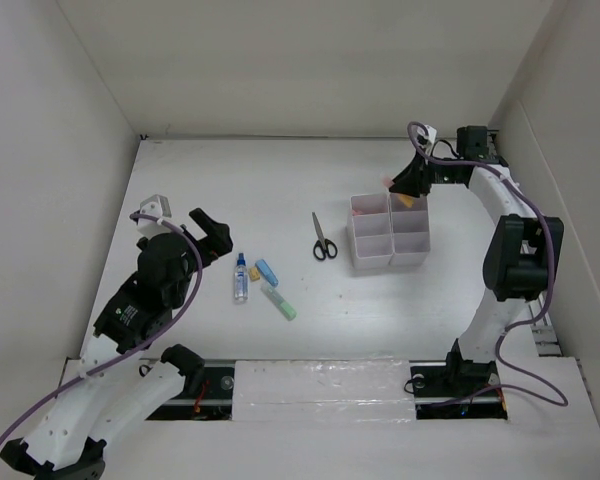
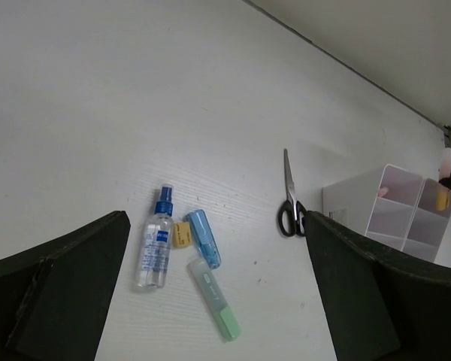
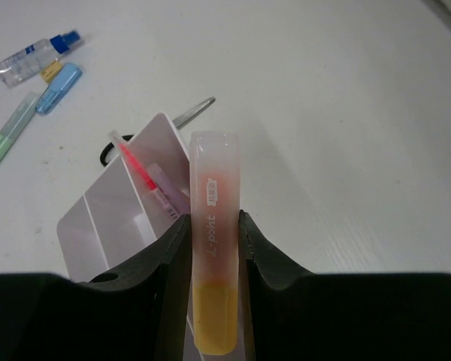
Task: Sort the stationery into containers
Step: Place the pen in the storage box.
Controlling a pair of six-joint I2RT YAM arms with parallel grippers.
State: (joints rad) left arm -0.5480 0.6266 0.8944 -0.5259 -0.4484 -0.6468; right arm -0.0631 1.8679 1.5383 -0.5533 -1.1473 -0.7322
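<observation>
My right gripper [image 1: 410, 186] is shut on an orange marker [image 3: 213, 173], held cap-forward over the far end of the two white containers [image 1: 372, 260]. Thin pink pens [image 3: 139, 169] stand in a far compartment of a container [image 3: 109, 218]. Black-handled scissors [image 1: 323, 240] lie left of the containers. The clear bottle with blue cap [image 1: 241, 278], the blue marker [image 1: 266, 272] and the green marker [image 1: 280, 301] lie together on the table. My left gripper [image 1: 210, 236] is open and empty above them; the bottle [image 2: 156, 242], blue marker [image 2: 204, 238] and green marker [image 2: 214, 297] show between its fingers.
A small yellow piece [image 2: 182, 234] lies between the bottle and the blue marker. White walls enclose the table on the left, back and right. The near compartments of the containers [image 1: 410, 240] look empty.
</observation>
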